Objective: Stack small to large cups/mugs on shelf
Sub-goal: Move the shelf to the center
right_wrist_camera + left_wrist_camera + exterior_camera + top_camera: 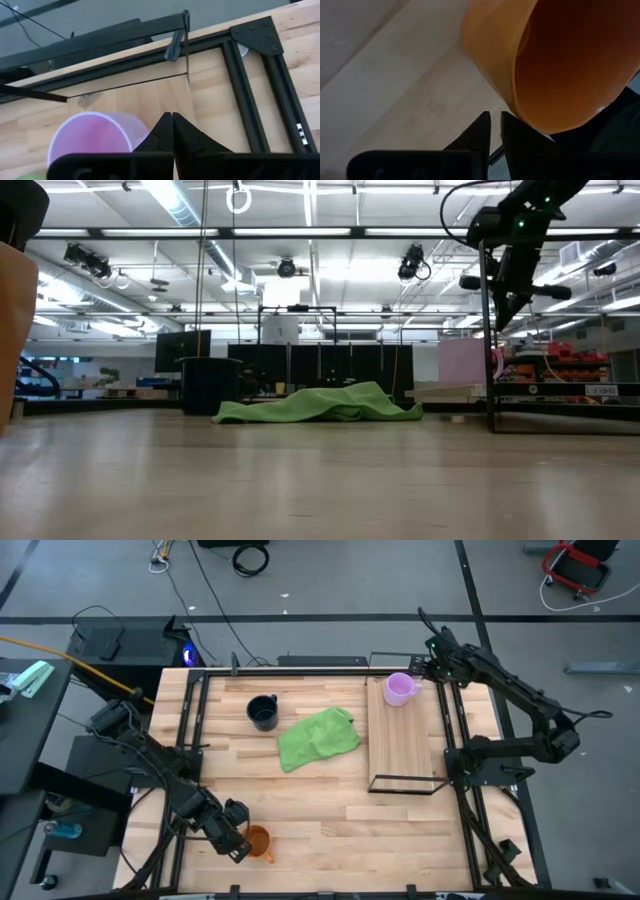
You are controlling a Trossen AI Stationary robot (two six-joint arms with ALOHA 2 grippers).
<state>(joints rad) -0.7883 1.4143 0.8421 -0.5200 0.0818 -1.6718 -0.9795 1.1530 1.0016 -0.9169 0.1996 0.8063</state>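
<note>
The orange mug [259,839] stands near the table's near left corner; it fills the left wrist view [545,60] and shows at the low view's left edge [15,330]. My left gripper [238,840] [495,120] is slightly open right beside it. The pale purple mug [399,688] [90,135] stands on the far end of the wooden shelf [405,745]. My right gripper [420,668] [171,117] is shut just above and beside it. The navy mug [263,712] stands on the table at the far left. My left gripper's fingertips [512,132] stand close against the orange mug's outer wall just under the rim [512,107], coming slanting from the table's left. Nothing lies between the fingers. I cannot tell whether they touch the mug.
A green cloth [318,737] [320,405] lies crumpled in the middle of the table between the navy mug and the shelf. The shelf's thin black wire frame [187,47] rises at its far end. Black rails [190,730] run along the table's left and right sides.
</note>
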